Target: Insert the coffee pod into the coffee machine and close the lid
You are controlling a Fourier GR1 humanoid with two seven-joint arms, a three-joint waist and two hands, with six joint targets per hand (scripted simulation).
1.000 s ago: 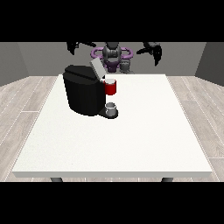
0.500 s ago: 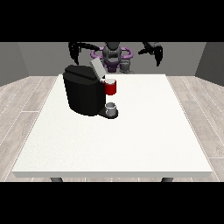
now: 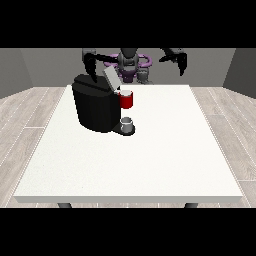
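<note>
White desk point(image 3: 150, 165) carries the coffee machine point(image 3: 96, 107), lid point(image 3: 111, 78) raised. Coffee pod point(image 3: 127, 99) sits at its red head, apparently seated. Hand at view's left point(image 3: 91, 65) hangs above the machine, fingers curled, holding nothing. Next: press lid down.

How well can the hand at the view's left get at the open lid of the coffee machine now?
Probably yes. The hand at the view's left hangs just above the coffee machine, close to its raised lid, and nothing shows between them.
</note>
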